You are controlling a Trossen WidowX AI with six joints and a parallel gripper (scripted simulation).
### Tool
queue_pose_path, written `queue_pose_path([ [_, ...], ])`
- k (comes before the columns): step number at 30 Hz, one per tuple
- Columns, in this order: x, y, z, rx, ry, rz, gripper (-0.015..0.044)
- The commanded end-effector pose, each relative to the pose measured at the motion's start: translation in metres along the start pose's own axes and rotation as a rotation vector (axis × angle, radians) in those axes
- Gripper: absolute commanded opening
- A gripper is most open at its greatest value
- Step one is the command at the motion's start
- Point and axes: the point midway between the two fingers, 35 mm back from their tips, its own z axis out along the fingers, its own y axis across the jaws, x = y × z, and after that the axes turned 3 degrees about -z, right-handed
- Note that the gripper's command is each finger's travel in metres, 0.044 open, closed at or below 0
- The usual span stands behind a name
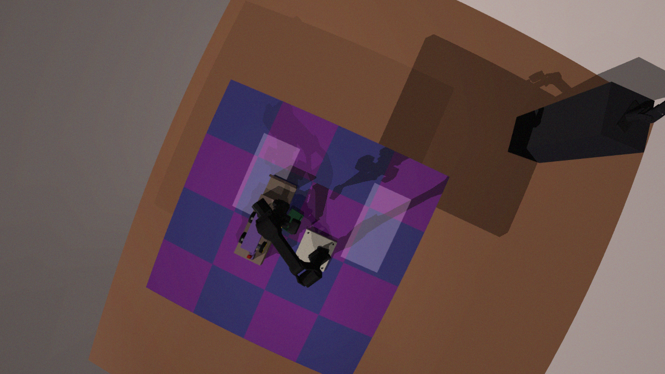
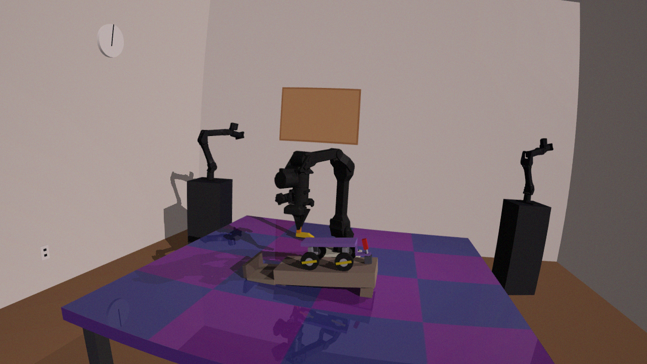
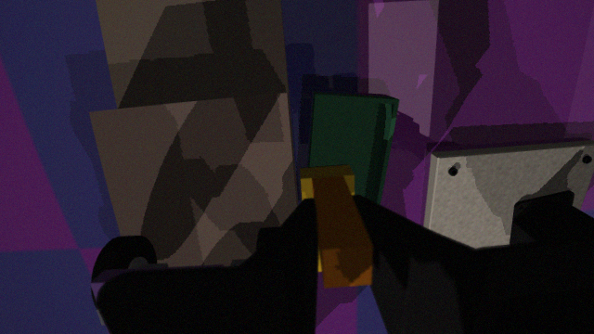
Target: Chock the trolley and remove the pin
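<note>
Step in hand: carrying the chock, not placed yet. The hand [image 1: 280,209] [image 2: 298,229] [image 3: 331,207] is closed on the orange handle of the yellow chock [image 2: 304,234] [image 3: 343,223], held up beside the ramp [image 1: 280,185] [image 2: 316,277] [image 3: 139,139], near the green tray [image 1: 297,214] [image 3: 390,121].

In the exterior view, the ramp's low, walled end points to the left edge of the counter [image 1: 297,297] [image 2: 452,299] [image 3: 28,209]; its high end faces the right edge. Trolley [image 1: 251,239] [image 2: 329,242] [image 3: 107,276] is on the upper part, red-headed stop pin [image 1: 249,256] [image 2: 365,244] at its uphill end, toward that right edge.

Next move, my call: go sideways over the ramp — on the left-edge side of a downhill wheel — lower the base flat, then nudge uphill until rubber meets tyre. Pin waits until then. Risk: bumping the trolley, or a skewed chock leaving a gap.
</note>
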Motion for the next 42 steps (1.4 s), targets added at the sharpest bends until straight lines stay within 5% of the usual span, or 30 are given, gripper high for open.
queue_pose_path([
  [1, -0.017, 0.004, 0.001, 0.0, -0.005, -0.005, 0.0],
  [42, -0.034, 0.035, 0.038, -0.008, 0.104, -0.005, 0.0],
])
